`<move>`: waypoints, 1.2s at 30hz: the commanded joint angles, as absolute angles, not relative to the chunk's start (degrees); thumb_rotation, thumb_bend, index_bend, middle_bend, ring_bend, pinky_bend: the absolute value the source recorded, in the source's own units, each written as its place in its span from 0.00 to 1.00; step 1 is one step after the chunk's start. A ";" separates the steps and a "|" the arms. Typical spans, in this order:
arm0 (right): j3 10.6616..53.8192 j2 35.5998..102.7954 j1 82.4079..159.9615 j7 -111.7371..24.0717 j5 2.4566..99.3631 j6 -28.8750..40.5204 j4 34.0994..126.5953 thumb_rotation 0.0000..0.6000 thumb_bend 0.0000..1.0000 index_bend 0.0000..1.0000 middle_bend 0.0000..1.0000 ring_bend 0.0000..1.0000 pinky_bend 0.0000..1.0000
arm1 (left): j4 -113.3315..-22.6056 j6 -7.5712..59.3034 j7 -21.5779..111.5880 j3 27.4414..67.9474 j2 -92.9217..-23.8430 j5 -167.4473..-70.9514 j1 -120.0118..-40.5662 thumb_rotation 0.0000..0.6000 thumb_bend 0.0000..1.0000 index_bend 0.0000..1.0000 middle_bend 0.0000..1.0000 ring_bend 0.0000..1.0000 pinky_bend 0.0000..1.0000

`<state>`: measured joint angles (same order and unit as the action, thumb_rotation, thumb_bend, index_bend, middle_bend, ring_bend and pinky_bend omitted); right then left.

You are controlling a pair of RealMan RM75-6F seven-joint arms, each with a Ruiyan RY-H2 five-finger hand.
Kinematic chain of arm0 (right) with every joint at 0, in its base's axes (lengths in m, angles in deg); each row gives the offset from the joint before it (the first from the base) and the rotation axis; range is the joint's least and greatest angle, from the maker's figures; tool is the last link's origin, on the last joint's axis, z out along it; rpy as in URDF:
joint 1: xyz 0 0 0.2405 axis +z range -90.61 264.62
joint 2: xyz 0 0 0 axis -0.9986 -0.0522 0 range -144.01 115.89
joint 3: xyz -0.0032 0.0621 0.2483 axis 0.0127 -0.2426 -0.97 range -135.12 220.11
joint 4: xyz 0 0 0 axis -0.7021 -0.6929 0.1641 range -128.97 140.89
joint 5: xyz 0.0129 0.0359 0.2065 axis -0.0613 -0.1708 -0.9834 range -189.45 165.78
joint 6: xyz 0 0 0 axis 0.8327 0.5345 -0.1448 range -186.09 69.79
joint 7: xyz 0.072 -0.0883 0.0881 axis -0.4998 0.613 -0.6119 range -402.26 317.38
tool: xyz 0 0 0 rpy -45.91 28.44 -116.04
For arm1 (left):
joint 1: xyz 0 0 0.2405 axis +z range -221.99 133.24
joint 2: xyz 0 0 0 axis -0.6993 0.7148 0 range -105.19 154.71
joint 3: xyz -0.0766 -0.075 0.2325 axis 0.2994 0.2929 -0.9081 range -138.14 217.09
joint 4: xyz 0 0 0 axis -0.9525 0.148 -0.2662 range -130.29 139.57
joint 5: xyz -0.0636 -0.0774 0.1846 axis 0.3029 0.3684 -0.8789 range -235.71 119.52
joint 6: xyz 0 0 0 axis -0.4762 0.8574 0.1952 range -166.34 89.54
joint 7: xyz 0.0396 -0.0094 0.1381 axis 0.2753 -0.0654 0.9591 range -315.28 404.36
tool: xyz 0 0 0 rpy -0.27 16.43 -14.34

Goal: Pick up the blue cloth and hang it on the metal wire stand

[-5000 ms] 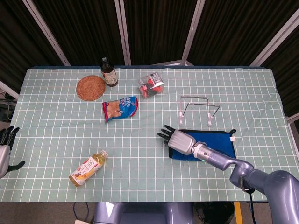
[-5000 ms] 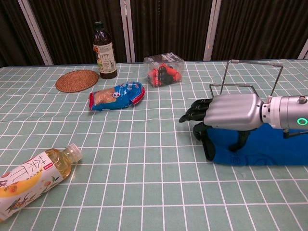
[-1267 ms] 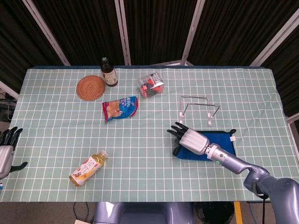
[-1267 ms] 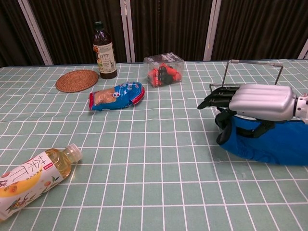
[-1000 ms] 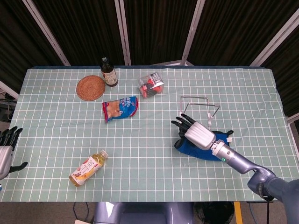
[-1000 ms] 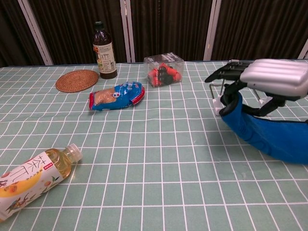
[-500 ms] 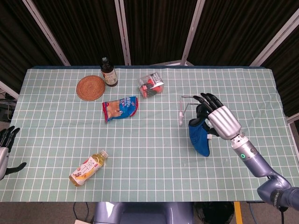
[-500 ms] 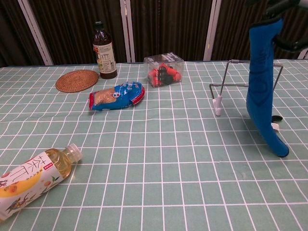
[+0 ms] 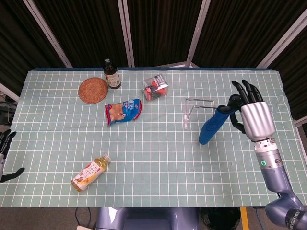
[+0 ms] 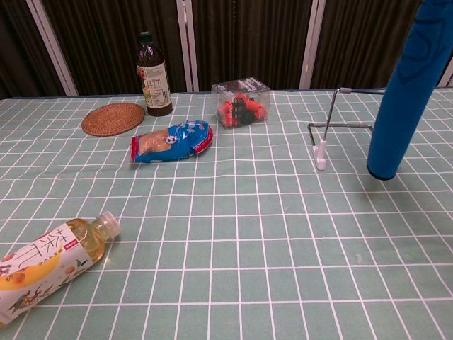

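My right hand (image 9: pixel 253 117) is raised high at the right side of the table and holds the blue cloth (image 9: pixel 212 125) by its upper end. The cloth hangs down in a long narrow fold, clear of the table, its lower end just in front of the metal wire stand's right part. In the chest view the cloth (image 10: pixel 400 92) dangles in front of the stand (image 10: pixel 331 122), and the hand itself is above the frame. My left hand (image 9: pixel 4 152) shows only at the far left edge, beside the table, fingers apart and holding nothing.
A tea bottle (image 9: pixel 90 173) lies at the front left. A blue snack bag (image 9: pixel 123 110), a clear box of red items (image 9: pixel 155 87), a dark bottle (image 9: pixel 112 74) and a round woven coaster (image 9: pixel 93 89) sit toward the back left.
My right hand has lifted the cloth off the table and carried it up and to the right, so it now hangs free in front of the stand. The left hand has slid further out of view.
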<state>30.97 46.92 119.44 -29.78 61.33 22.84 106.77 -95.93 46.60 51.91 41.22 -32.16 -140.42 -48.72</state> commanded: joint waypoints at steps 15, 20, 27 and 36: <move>24.01 57.26 125.09 -7.31 41.46 20.79 107.21 1.00 0.64 0.75 0.09 0.00 0.14 | -95.56 46.06 51.79 41.74 -32.12 -139.54 -48.71 1.00 0.00 0.00 0.00 0.00 0.00; 22.11 60.99 127.24 -5.14 38.18 20.83 103.96 1.00 0.65 0.75 0.09 0.00 0.14 | -95.27 45.77 51.37 41.97 -32.04 -138.90 -48.71 1.00 0.00 0.00 0.00 0.00 0.00; 19.19 65.13 130.19 -2.11 33.50 21.14 98.88 1.00 0.66 0.75 0.09 0.00 0.15 | -94.86 45.32 50.85 42.25 -31.96 -138.23 -48.77 1.00 0.00 0.00 0.00 0.00 0.00; 17.25 68.55 132.69 -0.64 29.42 20.01 94.13 1.00 0.66 0.75 0.09 0.00 0.14 | -94.29 44.36 50.90 42.61 -32.19 -137.23 -49.14 1.00 0.00 0.00 0.00 0.00 0.00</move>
<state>17.76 67.44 131.86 -1.10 30.32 20.37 94.99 -94.35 44.44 50.84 42.57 -32.15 -137.30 -49.09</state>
